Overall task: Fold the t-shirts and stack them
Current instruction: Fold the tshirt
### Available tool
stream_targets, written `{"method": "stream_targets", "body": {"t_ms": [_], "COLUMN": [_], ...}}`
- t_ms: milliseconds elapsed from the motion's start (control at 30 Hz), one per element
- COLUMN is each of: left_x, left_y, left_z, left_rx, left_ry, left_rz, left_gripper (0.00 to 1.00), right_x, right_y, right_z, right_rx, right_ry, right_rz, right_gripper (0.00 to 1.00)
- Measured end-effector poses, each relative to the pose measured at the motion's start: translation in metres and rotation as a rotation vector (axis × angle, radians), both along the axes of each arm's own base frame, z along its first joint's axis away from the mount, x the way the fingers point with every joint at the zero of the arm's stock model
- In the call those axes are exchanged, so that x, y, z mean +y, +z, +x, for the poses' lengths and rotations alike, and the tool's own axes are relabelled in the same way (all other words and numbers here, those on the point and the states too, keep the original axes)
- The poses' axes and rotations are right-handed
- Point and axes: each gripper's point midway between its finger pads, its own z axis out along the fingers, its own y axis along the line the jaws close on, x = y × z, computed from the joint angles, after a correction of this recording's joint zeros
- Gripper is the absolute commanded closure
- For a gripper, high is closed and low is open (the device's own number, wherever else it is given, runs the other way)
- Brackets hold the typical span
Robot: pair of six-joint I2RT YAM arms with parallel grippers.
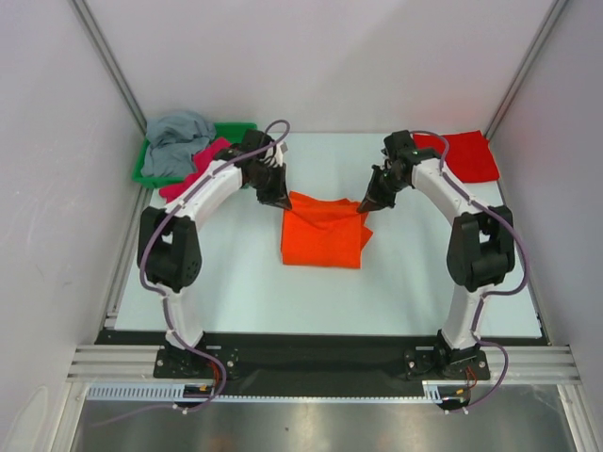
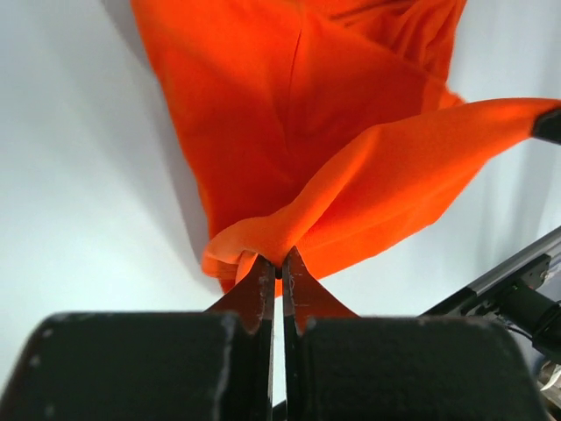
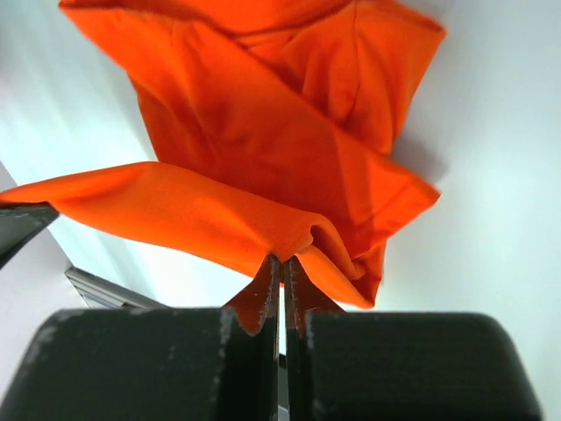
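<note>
White table: left gripper and right gripper clamped orange t-shirt, judged mid-fold; red t-shirt lay folded beyond it; grey t-shirt, pink t-shirt remained unfolded

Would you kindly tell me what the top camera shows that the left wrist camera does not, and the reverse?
Only the top view: a green tray holding a grey shirt, a pink shirt at its edge, and a red shirt at the back right. Only the left wrist view: up close, the left gripper shut on a bunched edge of cloth. Both: the orange shirt on the white table, one edge raised.
</note>
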Motion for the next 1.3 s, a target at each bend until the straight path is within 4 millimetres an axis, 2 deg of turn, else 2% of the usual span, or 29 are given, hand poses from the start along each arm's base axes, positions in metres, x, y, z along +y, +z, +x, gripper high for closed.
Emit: {"method": "stream_targets", "body": {"t_ms": [167, 267, 400, 567, 800, 867, 900, 1000, 1033, 1100, 1200, 1300], "left_x": [-0.01, -0.013, -0.014, -0.014, -0.017, -0.018, -0.019, -0.02, -0.019, -0.016, -0.004, 0.007], "left_y": [0.009, 0.007, -0.009, -0.03, -0.037, -0.038, -0.04, -0.045, -0.048, -0.05, -0.049, -0.033], "left_z": [0.029, 0.041, 0.048, 0.048, 0.063, 0.066, 0.067, 0.072, 0.073, 0.077, 0.09, 0.101], "left_rx": [-0.037, -0.041, -0.013, 0.038, 0.036, 0.037, 0.038, 0.042, 0.044, 0.042, -0.004, -0.07], "left_ry": [-0.007, -0.004, -0.003, -0.005, -0.001, -0.001, -0.001, 0.011, 0.017, 0.045, 0.094, 0.131], "left_rz": [-0.023, -0.029, -0.025, -0.021, -0.039, -0.046, -0.047, -0.053, -0.051, -0.038, 0.004, 0.034], "left_gripper": [1.0, 1.0, 1.0, 0.99, 0.95, 0.93, 0.9, 0.7, 0.6, 0.56, 0.49, 0.51], "right_x": [-0.007, -0.01, -0.01, -0.01, -0.01, -0.011, -0.011, -0.012, -0.012, -0.014, -0.018, -0.026], "right_y": [-0.006, -0.008, -0.014, -0.031, -0.044, -0.049, -0.05, -0.058, -0.06, -0.061, -0.052, -0.027], "right_z": [0.019, 0.03, 0.042, 0.045, 0.055, 0.059, 0.062, 0.069, 0.072, 0.079, 0.097, 0.118], "right_rx": [0.009, 0.006, 0.012, 0.047, 0.058, 0.06, 0.058, 0.061, 0.059, 0.051, 0.007, -0.07], "right_ry": [-0.018, -0.026, -0.028, -0.029, -0.033, -0.035, -0.035, -0.041, -0.043, -0.051, -0.065, -0.074], "right_rz": [-0.003, 0.003, 0.014, 0.015, 0.015, 0.018, 0.02, 0.02, 0.02, 0.018, 0.012, -0.01], "right_gripper": [1.0, 1.0, 1.0, 1.0, 1.0, 0.96, 0.91, 0.83, 0.8, 0.68, 0.56, 0.56]}}
